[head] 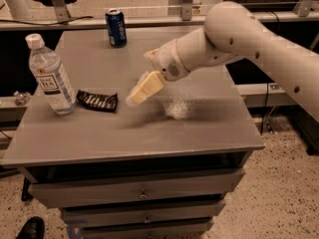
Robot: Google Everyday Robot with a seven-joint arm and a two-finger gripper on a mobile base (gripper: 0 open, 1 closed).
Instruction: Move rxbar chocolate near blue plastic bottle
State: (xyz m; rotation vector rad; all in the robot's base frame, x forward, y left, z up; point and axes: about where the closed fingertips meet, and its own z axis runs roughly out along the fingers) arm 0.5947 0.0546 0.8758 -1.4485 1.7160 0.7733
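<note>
My gripper (132,100) hangs empty over the table (199,128), open or closed I cannot tell, and the rxbar chocolate (97,100) lies flat left of it, just beside the blue plastic bottle (50,76).

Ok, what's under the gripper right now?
Only bare table, in shadow. The gripper hovers right of the chocolate bar, which lies beside the bottle. The patch directly beneath it is bare.
</note>
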